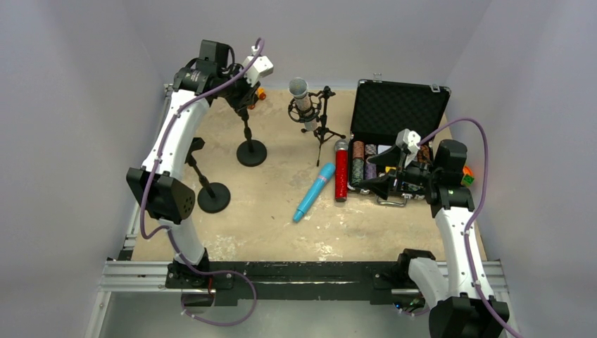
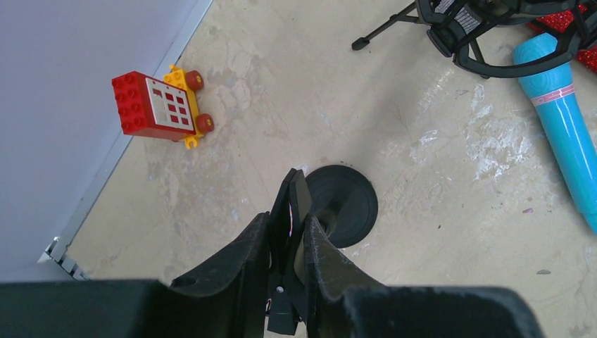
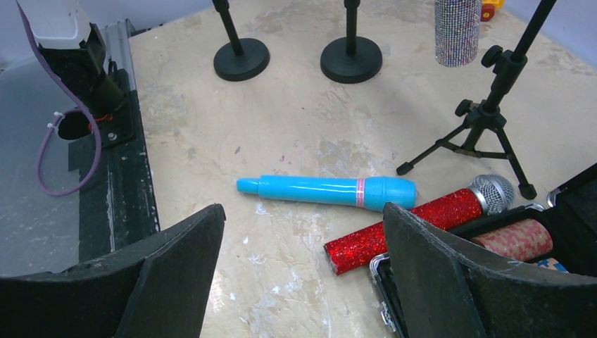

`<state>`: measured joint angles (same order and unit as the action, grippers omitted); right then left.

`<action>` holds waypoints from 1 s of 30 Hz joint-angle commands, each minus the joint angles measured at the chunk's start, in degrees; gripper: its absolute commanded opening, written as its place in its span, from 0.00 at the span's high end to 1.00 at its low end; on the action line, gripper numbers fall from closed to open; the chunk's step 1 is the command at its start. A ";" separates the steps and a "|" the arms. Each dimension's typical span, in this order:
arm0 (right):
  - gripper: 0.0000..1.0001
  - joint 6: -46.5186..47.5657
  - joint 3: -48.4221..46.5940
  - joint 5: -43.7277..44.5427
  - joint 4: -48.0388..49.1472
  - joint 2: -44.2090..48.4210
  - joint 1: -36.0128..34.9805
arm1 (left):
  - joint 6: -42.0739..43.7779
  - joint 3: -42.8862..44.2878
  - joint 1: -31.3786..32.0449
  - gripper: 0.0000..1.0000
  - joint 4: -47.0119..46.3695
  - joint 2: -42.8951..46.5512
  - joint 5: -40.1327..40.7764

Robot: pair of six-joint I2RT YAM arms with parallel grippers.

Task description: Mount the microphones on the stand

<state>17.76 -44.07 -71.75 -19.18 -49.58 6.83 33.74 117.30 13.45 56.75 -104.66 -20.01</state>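
Note:
My left gripper (image 2: 287,220) is shut on the black clip (image 2: 296,193) at the top of a round-based stand (image 2: 346,204), at the back left (image 1: 251,152). The silver-glitter microphone (image 1: 303,98) sits upright in the shock mount of a tripod stand (image 1: 322,127). On the table lie the light blue microphone (image 1: 315,191) and, beside the case, the red-glitter microphone (image 1: 341,171). My right gripper (image 3: 303,225) stands open and empty above the table, just short of the blue microphone (image 3: 331,190) and the red microphone (image 3: 415,222).
A second round-based stand (image 1: 213,197) stands at the left. An open black case (image 1: 401,113) with poker chips lies at the right. A red and yellow toy block (image 2: 158,105) sits by the back wall.

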 commanded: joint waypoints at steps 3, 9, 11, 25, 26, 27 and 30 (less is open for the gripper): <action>0.13 1.12 -1.74 -1.90 0.11 -0.16 0.51 | 1.55 -1.39 -0.36 0.99 0.02 1.41 -0.27; 0.13 1.31 -1.85 -2.22 -0.10 -0.08 0.64 | 0.41 -5.56 -0.36 1.00 0.23 7.59 -3.29; 0.13 1.50 -1.84 -2.14 -0.22 -0.08 0.64 | -0.44 -7.40 -0.31 1.00 0.33 10.25 -5.43; 0.13 2.24 -1.76 -1.75 -0.68 1.23 0.63 | -4.54 -18.88 2.31 1.00 -0.10 23.59 -13.53; 0.13 2.26 -1.68 -1.73 -0.68 1.31 0.62 | -4.70 -19.03 2.81 1.00 0.16 24.11 -13.77; 0.13 2.30 -1.69 -1.67 -0.65 1.33 0.64 | -4.73 -19.13 3.44 1.00 0.48 24.65 -14.12; 0.13 2.43 -1.65 -1.56 -0.61 1.39 0.61 | -4.45 -19.67 5.71 1.00 2.07 25.58 -13.26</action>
<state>19.14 -44.07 -71.99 -19.81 -49.32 7.20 29.45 97.58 16.93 60.66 -82.43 -31.05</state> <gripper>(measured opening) 0.866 0.240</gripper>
